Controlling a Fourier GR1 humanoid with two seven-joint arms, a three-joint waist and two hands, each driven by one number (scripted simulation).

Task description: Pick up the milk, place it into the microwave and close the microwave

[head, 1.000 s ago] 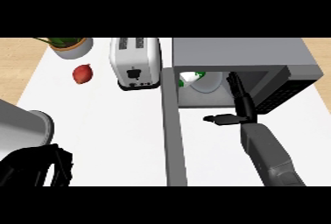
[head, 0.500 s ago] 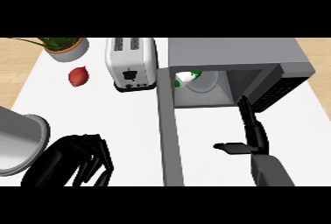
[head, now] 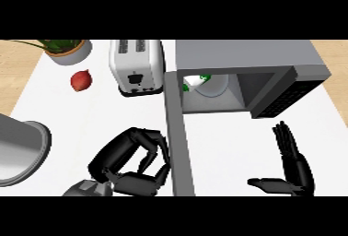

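The milk (head: 194, 82), a white carton with green marks, lies inside the open microwave (head: 245, 57) at the left of its cavity, on the glass plate (head: 216, 86). The microwave door (head: 178, 147) stands swung out toward me as a long grey strip. My left hand (head: 132, 161) is just left of the door's outer face, fingers curled and holding nothing. It is right against the door, but contact does not show. My right hand (head: 293, 163) is on the counter in front of the cavity, fingers straight, thumb out, open with nothing in it.
A white toaster (head: 136, 67) stands left of the microwave. A red fruit (head: 81, 79) and a potted plant (head: 68, 47) sit at the back left. A large grey round vessel (head: 17, 152) is at the left edge.
My right hand has drawn back from the cavity toward the lower edge, leaving the milk inside. My left hand has come forward and right, up beside the door.
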